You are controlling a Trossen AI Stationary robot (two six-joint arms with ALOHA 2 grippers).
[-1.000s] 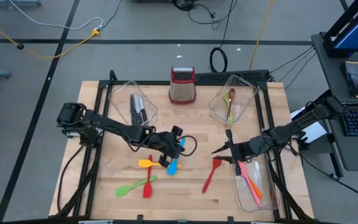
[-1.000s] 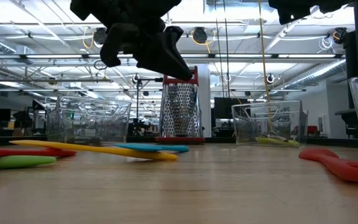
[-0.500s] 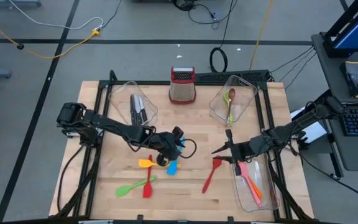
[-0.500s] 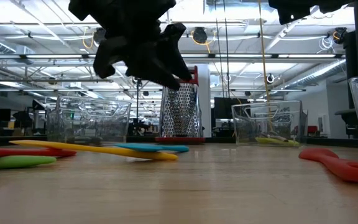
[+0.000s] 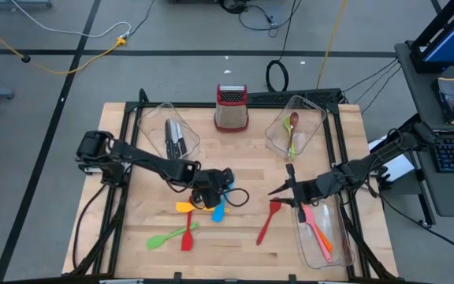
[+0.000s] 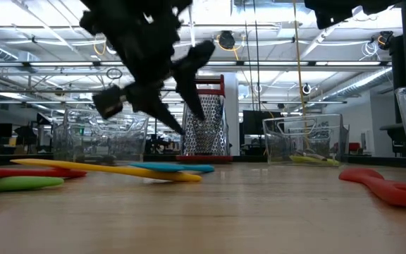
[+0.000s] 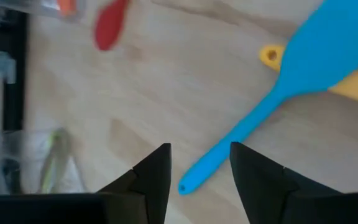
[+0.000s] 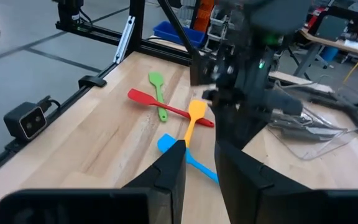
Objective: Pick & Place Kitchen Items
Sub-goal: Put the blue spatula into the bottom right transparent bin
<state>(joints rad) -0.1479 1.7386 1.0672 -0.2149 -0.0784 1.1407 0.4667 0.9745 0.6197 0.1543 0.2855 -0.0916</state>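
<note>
The left gripper (image 5: 213, 195) is held low over the middle of the table (image 5: 243, 158), its jaws spread, with the handle end of the blue spatula (image 7: 278, 99) seen between them in the left wrist view; nothing is gripped yet. The blue spatula lies flat on the wood, its blade overlapping the yellow spatula (image 5: 185, 207), while a red spatula (image 5: 187, 225) and a green spatula (image 5: 170, 236) are crossed just beside them and a red spoon (image 5: 268, 220) is set apart toward the right. The blue spatula is judged to be light, with a stiff slim handle and a softer, somewhat slippery blade, so it is best taken across the handle near its middle, clear of the yellow one. The right gripper (image 5: 289, 189) waits by the bin (image 5: 345, 251) of pink and orange spatulas, its jaws drawn close with only a narrow gap and nothing held.
</note>
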